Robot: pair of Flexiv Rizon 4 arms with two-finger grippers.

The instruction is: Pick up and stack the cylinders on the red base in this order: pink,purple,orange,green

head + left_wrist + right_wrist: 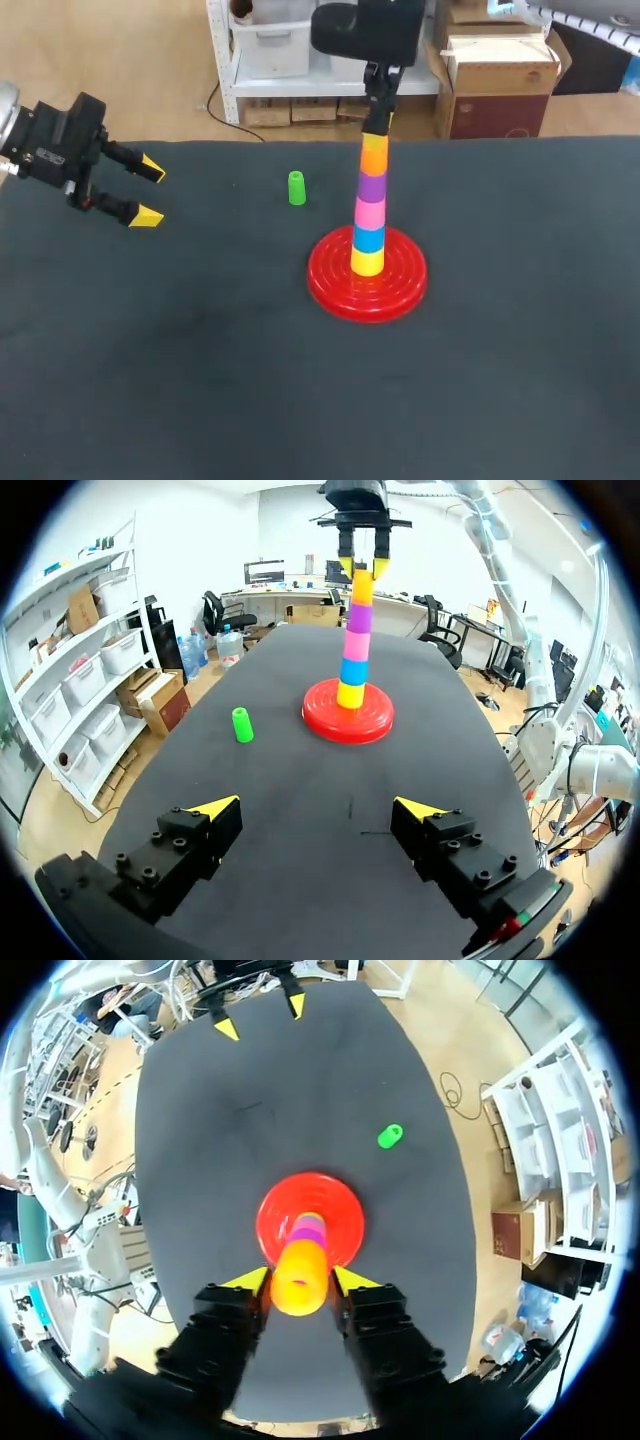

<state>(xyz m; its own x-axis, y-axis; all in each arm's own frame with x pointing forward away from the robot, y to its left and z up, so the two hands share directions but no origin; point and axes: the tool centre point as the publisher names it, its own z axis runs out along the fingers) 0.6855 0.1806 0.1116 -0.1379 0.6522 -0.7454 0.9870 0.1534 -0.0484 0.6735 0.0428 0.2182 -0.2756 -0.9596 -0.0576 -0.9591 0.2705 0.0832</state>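
1. Fingertips of my left gripper (318, 807) are spread wide with nothing between them, hanging over the near part of the dark table (200, 380). In the head view this arm is cut off at the edge, so only its black wrist block and the two yellow tips show.
2. Ahead of that gripper, toward its left finger's side, the green cylinder (296, 188) stands upright and alone on the cloth. It is small and bright green with a darker hollow at its top. It sits near the red base (330, 285) but clearly apart from it.
3. Farther on, about mid-table, the base is a glossy round disc with ringed ridges. Its centre is hidden under the stack.
4. Five cylinders are stacked on the base in one column. From the bottom they are the yellow cylinder (367, 262), the blue cylinder (368, 239), the pink cylinder (370, 213), the purple cylinder (372, 187) and the orange cylinder (374, 157).
5. Farthest and highest, my right gripper (300, 1280) comes straight down onto the column. Its two tips pinch the orange cylinder from opposite sides near the upper end.
6. In the head view the dark wrist body covers most of those fingers. In the right wrist view the orange top blocks nearly everything below it. Only a sliver of pink and purple shows there, with the red rim around it.
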